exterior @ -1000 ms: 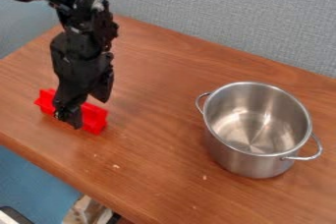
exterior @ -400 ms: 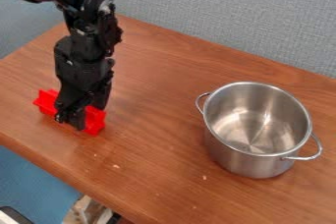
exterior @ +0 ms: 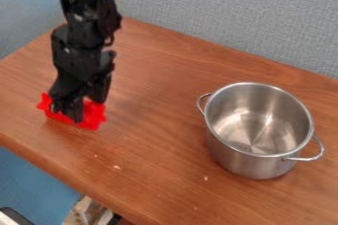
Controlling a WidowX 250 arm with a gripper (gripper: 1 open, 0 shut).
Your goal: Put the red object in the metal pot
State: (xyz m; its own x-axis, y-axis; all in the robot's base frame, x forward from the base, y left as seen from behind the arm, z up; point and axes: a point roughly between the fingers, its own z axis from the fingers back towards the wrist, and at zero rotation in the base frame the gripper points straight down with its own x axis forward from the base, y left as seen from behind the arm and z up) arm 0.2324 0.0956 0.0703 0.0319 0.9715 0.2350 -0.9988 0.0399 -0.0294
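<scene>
Since the earlier frame, the tool [exterior: 71, 107] has clenched on the red block [exterior: 70, 111] and lifted slightly, with the pot [exterior: 260, 127] well apart.

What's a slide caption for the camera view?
Gripper closes on the red block at the wooden table's left, with the empty metal pot standing apart at right.

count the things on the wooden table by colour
red: 1, the red rectangular block
silver: 1, the shiny round steel pot
total: 2 on the brown wooden table
</scene>
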